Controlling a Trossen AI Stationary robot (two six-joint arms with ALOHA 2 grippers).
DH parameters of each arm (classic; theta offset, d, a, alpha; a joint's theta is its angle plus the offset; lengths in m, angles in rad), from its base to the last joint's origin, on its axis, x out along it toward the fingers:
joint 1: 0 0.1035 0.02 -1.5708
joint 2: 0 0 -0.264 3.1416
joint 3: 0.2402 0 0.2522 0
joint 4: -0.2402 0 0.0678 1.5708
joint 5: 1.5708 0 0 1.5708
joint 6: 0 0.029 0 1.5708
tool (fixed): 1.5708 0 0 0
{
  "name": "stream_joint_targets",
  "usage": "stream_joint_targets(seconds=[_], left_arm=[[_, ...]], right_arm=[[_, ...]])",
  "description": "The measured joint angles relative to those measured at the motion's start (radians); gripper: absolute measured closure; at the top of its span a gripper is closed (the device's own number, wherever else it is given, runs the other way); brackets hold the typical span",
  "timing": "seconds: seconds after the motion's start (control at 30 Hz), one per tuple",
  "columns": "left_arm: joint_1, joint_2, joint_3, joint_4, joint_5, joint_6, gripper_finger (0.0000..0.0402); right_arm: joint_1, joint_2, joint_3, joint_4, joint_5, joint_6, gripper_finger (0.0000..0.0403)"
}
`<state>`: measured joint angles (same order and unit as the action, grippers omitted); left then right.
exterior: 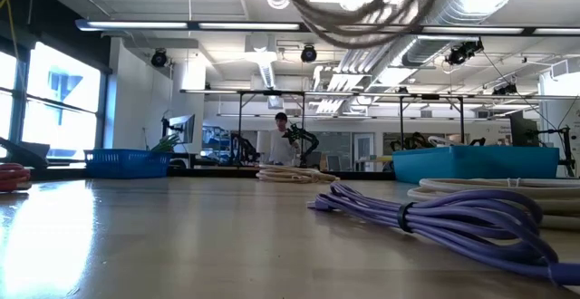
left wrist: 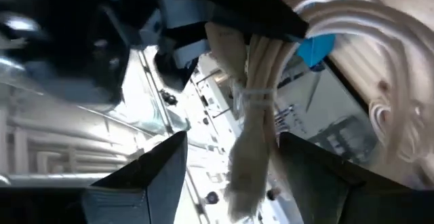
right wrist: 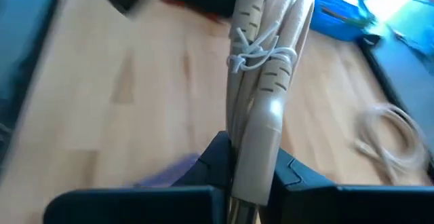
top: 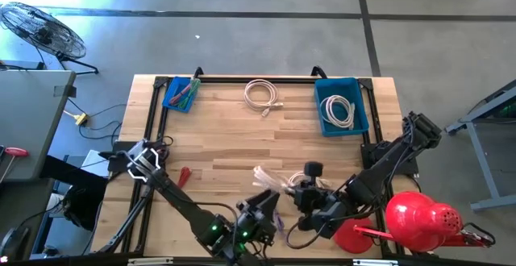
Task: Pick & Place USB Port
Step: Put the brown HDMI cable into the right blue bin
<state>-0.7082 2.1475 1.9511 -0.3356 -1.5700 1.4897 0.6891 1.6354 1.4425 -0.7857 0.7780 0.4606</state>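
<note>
A beige cable bundle (right wrist: 264, 68), tied with a thin tie, hangs in the air above the table's near middle (top: 270, 177). My right gripper (right wrist: 251, 149) is shut on it, reaching in from the table's right (top: 302, 192). My left gripper (left wrist: 234, 137) is open and comes level from the near left (top: 262, 205). Its fingers stand on either side of the same bundle (left wrist: 254, 115), below the tie. In the low view only a loop of the bundle (exterior: 362, 14) shows at the top. My right gripper pinches the bundle between its two fingers by its plugs, near the tie. The fingers slant downward from the table's right. The rest of the bundle runs on past the fingertips, and the whole bundle is clear of the table.
A purple cable bundle (exterior: 435, 217) lies on the table below the grippers (top: 278, 218). At the far edge lie a white coil (top: 262, 94), a blue bin (top: 341, 105) holding another coil, and a blue bin (top: 181, 93) at the left. A small red thing (top: 184, 174) lies near the left arm.
</note>
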Motion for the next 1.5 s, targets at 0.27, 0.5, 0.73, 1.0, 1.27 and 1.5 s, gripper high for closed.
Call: stream_joint_targets(seconds=[0.27,0.5,0.73,1.0,1.27,1.5], left_arm=[[-0.026,-0.004,0.001,-0.003,-0.006,0.006,0.0175],[-0.025,-0.004,0.001,-0.002,-0.004,-0.033,0.0174],[-0.018,-0.003,0.001,-0.003,-0.003,-0.058,0.0174],[-0.021,-0.003,0.001,-0.003,-0.002,-0.092,0.0174],[-0.030,-0.002,0.001,-0.003,0.001,-0.162,0.0174],[-0.055,-0.002,0.000,-0.003,0.000,-0.191,0.0174]], right_arm=[[-0.002,-0.046,0.000,-0.407,0.117,0.333,0.0378],[-0.029,-0.156,-0.001,-0.765,0.156,0.620,0.0378],[-0.178,-0.329,-0.016,-0.786,0.161,0.589,0.0378],[-0.440,-0.447,-0.019,-0.785,0.169,0.470,0.0378],[-0.713,-0.408,-0.019,-0.785,0.149,0.377,0.0378],[-0.877,-0.297,-0.019,-0.785,0.070,0.292,0.0378]])
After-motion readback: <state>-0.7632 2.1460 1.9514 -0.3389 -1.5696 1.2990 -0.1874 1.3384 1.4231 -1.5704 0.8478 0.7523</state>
